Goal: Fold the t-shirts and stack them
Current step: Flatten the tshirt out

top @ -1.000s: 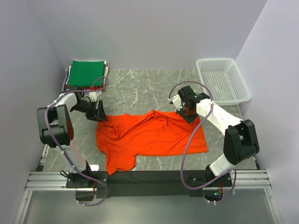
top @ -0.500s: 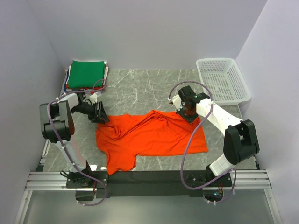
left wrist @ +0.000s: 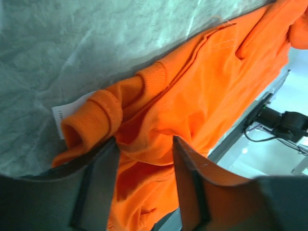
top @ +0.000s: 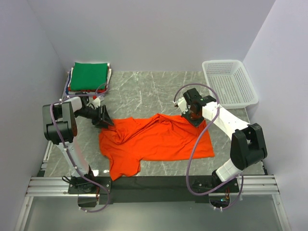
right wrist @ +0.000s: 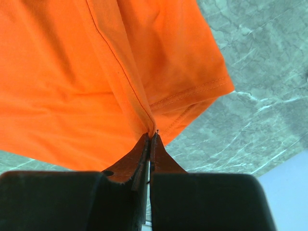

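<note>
A bright orange t-shirt lies crumpled and spread across the middle of the marble table. My left gripper is at its upper left corner, beside the ribbed collar. In the left wrist view the left gripper is open, its two fingers standing apart astride a rumpled fold of orange cloth. My right gripper is at the shirt's upper right. The right wrist view shows the right gripper shut on a seam of the orange t-shirt. A folded green t-shirt tops a stack at the back left.
A white lattice basket stands at the back right corner. White and red cloth edges peek from under the green shirt. A white tag sticks out by the collar. Grey marble table shows behind the orange shirt.
My left arm has edged in toward the shirt's collar and its jaws have narrowed somewhat. The right gripper and the shirt's right side have not moved.
</note>
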